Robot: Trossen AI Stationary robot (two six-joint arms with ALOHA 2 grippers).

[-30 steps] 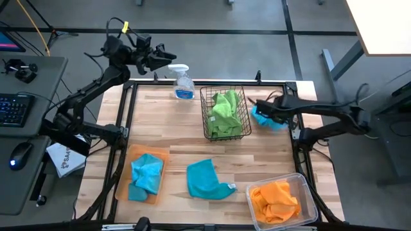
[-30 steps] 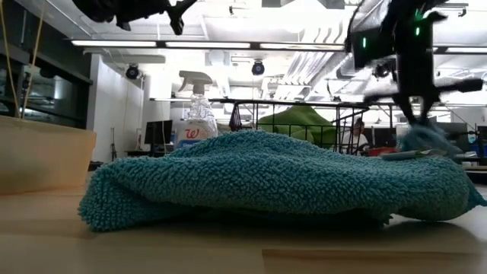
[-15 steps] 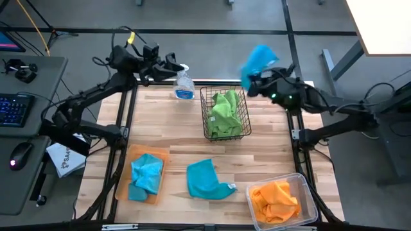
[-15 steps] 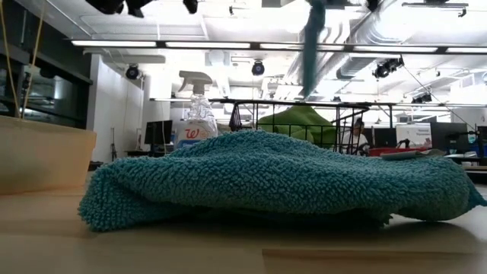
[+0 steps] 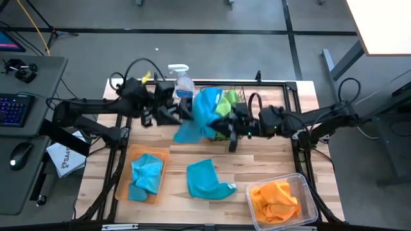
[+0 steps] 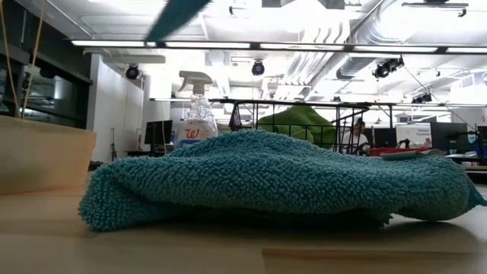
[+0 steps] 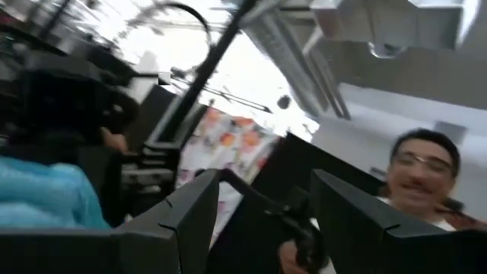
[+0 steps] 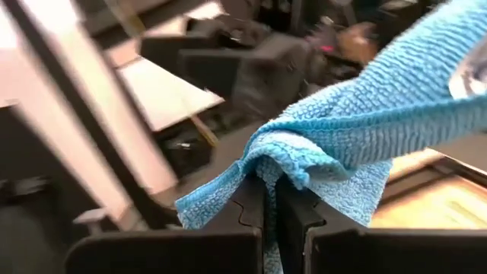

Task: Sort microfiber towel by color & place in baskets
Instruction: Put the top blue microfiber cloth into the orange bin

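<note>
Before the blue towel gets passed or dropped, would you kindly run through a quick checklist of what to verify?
1. Right end effector shut on the blue towel: ok.
2. Left end effector open beside the towel: ok.
3. Towel clear of the wire basket: cannot tell; it hangs over it.
4. Orange tray holds only blue cloths: ok.
5. Second blue towel sorted: not ok, lying on the table.

Both arms mid-table: left gripper (image 5: 182,110) parted, right gripper (image 5: 226,127) clamped.

Bright overhead ceiling lights, wrist views motion-blurred
</note>
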